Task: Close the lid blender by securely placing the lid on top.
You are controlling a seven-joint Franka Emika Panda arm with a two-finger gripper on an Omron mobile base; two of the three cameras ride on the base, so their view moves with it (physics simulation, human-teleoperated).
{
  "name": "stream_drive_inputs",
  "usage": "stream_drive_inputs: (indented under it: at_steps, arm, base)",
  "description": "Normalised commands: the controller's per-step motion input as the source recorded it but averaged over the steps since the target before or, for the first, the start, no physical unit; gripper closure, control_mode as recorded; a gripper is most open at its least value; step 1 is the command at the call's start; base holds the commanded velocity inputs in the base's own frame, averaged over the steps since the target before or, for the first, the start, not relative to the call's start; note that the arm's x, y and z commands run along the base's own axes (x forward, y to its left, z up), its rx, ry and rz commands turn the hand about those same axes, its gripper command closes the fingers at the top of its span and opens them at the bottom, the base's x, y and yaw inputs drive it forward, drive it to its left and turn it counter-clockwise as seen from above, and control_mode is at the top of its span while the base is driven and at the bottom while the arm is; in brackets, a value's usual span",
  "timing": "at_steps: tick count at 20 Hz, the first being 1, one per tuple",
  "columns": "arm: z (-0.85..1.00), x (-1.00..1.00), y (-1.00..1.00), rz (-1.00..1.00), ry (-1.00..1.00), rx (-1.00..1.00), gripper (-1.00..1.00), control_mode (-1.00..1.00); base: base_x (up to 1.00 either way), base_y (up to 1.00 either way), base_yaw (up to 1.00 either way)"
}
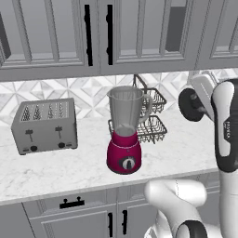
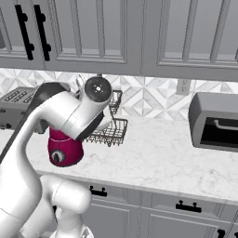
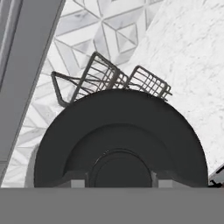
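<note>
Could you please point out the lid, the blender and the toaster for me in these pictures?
lid (image 3: pixel 120 140): hand view, on its broad dark face.
blender (image 1: pixel 125 111): left base view, on the clear jar's wall.
toaster (image 1: pixel 45 132): left base view, on its silver front panel.

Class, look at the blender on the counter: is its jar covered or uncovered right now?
Uncovered. The blender jar's rim is bare in the left base view; the black lid is held in the gripper, off to the side.
</note>
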Motion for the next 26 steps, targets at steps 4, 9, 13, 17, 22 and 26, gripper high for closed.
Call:
stream_drive_inputs:
  at_steps: [4,9,13,17,22,26]
  arm:
    - [0.85,0.0,0.67,0.0,0.0,-0.03,1.0,-1.0]
    - [0.4,0.0,0.29,0.0,0.01,-0.02,1.0,-1.0]
    - [0.14,0.0,0.0,-0.02,0.02,-0.01,1.0,-1.0]
    - [0.45,0.0,0.08,-0.01,0.08,-0.11,1.0,-1.0]
    - [0.07,0.0,0.34,0.0,0.16,-0.26,1.0,-1.0]
    - [0.0,-0.01,0.26,0.0,0.18,-0.25,1.0,-1.0]
  base:
    - [0.0,0.0,0.0]
    - [0.0,0.0,0.0]
    - [0.0,0.0,0.0]
    - [0.0,0.0,0.0]
    - [0.0,0.0,0.0]
    - [0.0,0.0,0.0]
